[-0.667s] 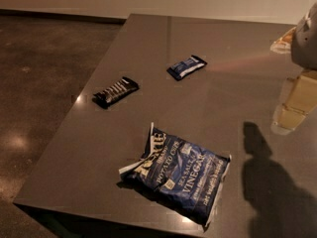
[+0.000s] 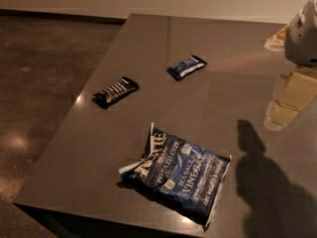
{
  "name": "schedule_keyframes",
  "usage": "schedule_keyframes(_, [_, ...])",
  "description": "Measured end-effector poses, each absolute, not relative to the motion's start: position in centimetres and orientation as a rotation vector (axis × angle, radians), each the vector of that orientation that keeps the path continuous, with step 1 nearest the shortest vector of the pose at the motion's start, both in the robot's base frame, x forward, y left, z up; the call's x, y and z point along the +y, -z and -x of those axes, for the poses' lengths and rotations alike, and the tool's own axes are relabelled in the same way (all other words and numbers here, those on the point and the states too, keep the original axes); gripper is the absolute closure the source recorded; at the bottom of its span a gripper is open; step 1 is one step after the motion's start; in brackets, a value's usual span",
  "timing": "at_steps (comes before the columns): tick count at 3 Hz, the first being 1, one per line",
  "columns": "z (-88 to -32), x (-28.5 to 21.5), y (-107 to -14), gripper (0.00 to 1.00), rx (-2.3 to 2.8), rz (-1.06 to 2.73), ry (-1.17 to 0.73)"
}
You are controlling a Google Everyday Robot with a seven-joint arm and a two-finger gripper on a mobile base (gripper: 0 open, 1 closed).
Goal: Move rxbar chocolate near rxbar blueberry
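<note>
The rxbar chocolate [image 2: 116, 91], a small black wrapper with white lettering, lies flat on the dark table [image 2: 148, 43] at the left of middle. The rxbar blueberry [image 2: 186, 66], a small dark blue wrapper with a white label, lies farther back and to the right of it, well apart. My gripper [image 2: 286, 105], pale and cream-coloured, hangs over the table's right side under the white arm housing [image 2: 303, 33]. It is far to the right of both bars and holds nothing that I can see.
A large crinkled blue potato chip bag [image 2: 181, 175] lies near the table's front edge. The gripper's shadow [image 2: 257, 157] falls to the bag's right. The table's left edge drops to a dark floor [image 2: 39, 83].
</note>
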State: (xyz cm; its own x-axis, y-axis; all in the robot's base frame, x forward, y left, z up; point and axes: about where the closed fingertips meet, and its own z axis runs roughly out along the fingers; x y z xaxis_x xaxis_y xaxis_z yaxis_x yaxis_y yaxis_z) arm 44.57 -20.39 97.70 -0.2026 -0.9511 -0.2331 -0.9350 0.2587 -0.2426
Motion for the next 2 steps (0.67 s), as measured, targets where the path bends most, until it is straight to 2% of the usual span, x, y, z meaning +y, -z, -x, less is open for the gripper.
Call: schedule_keyframes(2, [-48.6,-13.5,-96.9,0.00,2.073,1.794,-0.061])
